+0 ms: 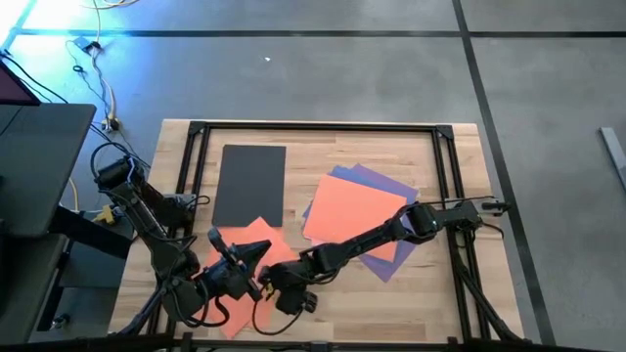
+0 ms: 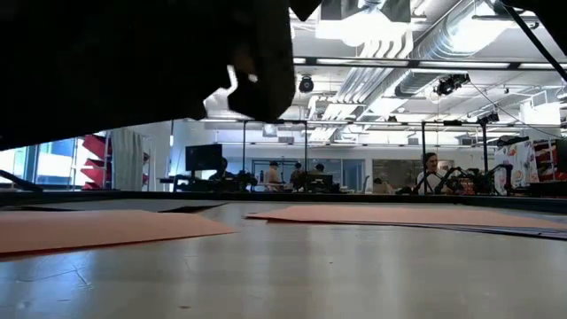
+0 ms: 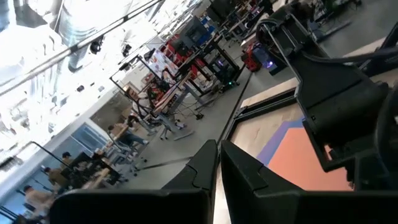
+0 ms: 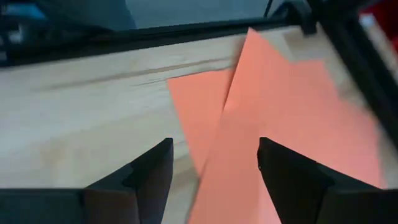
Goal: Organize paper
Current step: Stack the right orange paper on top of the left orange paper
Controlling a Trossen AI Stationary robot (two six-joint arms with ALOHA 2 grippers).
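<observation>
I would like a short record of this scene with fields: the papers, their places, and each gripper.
dark grey sheet: lies alone, flat, left of centre
orange sheet: on top of the purple sheet, right of centre
two salmon sheets: near edge, partly under both arms
left gripper: shut, raised, holds nothing
right gripper: open, above the salmon sheets
blue sheet: partly seen under the orange sheet

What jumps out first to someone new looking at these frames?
Both arms crowd the table's front edge over two overlapping orange sheets, the right gripper open above them, the left gripper shut alongside. Right of centre, another orange sheet tops fanned purple and blue sheets; a dark grey sheet lies alone, left of centre.
</observation>
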